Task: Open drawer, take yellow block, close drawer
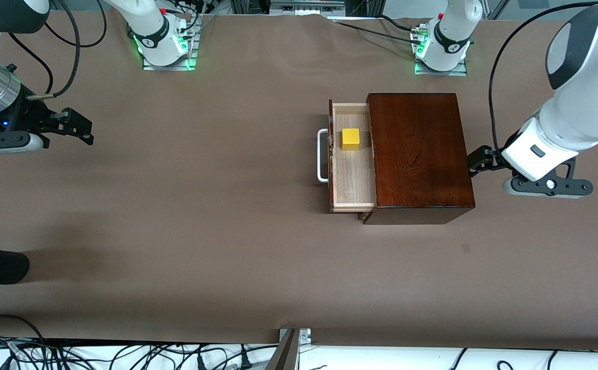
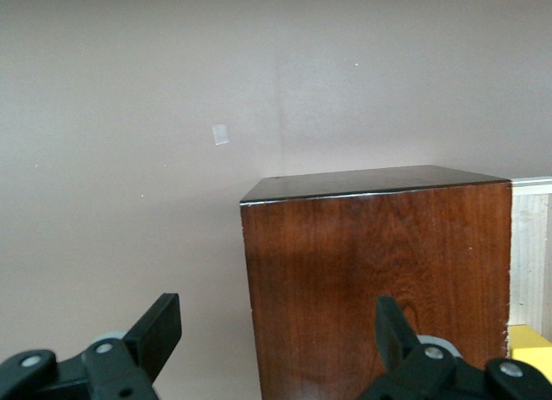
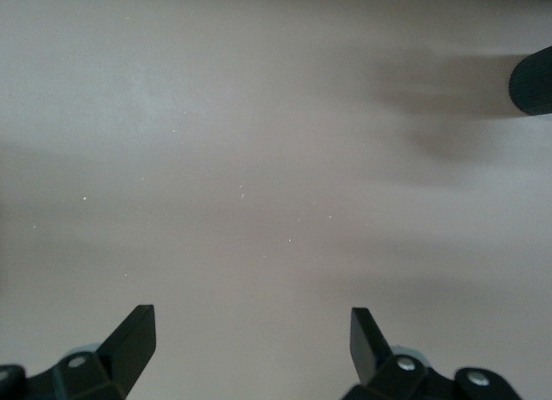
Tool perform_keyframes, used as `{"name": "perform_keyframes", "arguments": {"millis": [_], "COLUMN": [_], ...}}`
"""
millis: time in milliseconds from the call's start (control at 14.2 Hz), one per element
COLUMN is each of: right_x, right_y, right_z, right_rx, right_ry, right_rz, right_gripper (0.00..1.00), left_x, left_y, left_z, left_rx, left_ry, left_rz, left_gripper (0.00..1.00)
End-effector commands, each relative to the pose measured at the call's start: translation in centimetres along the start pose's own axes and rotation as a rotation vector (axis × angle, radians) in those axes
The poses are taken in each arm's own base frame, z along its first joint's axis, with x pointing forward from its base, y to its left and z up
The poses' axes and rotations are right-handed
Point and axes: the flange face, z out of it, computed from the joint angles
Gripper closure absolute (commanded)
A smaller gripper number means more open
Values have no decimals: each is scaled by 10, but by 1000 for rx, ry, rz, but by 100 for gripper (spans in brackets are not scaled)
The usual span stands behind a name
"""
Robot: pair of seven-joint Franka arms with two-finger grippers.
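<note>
Brown table [image 1: 201, 216]: drawer [image 1: 351, 180] open, yellow block [image 1: 350, 139] inside, uncovered.

Pale-wood drawer [image 1: 351, 180] stands pulled open; small yellow block [image 1: 350, 139] sits inside, apparently flat on its floor.
</note>
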Motion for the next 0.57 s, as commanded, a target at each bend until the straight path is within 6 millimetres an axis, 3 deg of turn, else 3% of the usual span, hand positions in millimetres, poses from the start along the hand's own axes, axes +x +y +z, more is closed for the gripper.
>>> {"name": "perform_keyframes", "arguments": {"millis": [0,212,353,424,495], "right_x": [0,3,3,3,3], "right_y": [3,1,1,0,0], "right_z": [-4,-3,-3,-3,-4], "right_rx": [18,17,14,14,12], "right_ry": [12,21,21,21,22], "right_rz": [5,2,0,-2,-2], "right_gripper": [0,0,0,0,0], "left_x": [-7,-3,-32,-49,-60], "left_y": [-15,-56,-73,-78,-96], "left_z": [-4,0,-33,-33,-31], "left_rx": [-14,-73,-67,-52,-51], "left_ry": [-4,-5,39,30,22], "left_rz": [11,17,48,41,4], "left_gripper": [0,0,0,0,0]}}
